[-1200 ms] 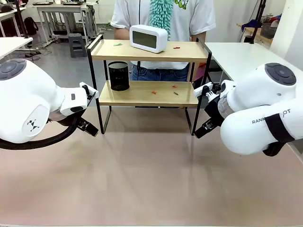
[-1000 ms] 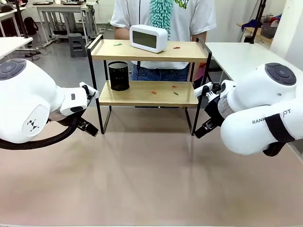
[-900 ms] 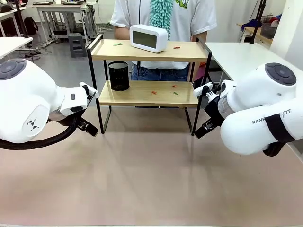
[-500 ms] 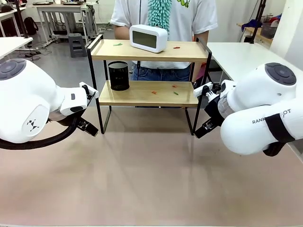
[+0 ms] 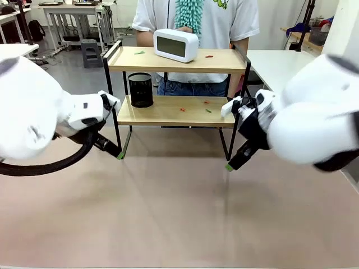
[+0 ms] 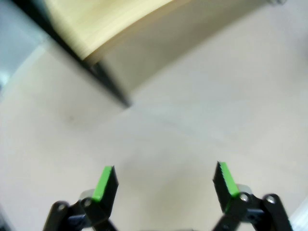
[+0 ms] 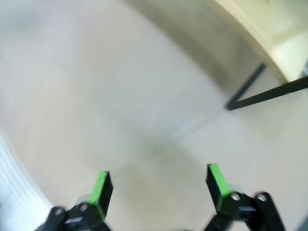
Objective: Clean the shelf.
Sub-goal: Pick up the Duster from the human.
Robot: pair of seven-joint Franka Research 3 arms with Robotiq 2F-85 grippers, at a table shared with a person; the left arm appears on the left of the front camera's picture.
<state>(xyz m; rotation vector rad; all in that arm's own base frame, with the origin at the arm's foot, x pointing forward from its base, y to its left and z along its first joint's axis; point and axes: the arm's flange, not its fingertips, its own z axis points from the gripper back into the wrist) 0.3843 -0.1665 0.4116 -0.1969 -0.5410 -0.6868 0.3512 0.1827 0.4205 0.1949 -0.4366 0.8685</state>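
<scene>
Seemingly at the very start of the clean-up, the shelf [image 5: 157,112] stands at the far middle of the surface [image 5: 179,213], between the two white arms. Its upper board carries a white clock [image 5: 175,45] and its lower board a black mesh cup [image 5: 140,89], with small red and green scraps [image 5: 182,109] scattered on both. The left arm's fingers [image 6: 103,183] hang spread and empty just beside the rack's left front leg. The right arm's fingers [image 7: 216,185] are likewise spread and empty near the right front leg. Both arms show blurred, which suggests motion. A person [image 5: 241,22] stands behind the shelf with a teal duster [image 5: 189,12]. Nothing is gripped yet, and the next move likely calls for lifting the clock or cup clear, or steadying the frame, so the boards can be swept
</scene>
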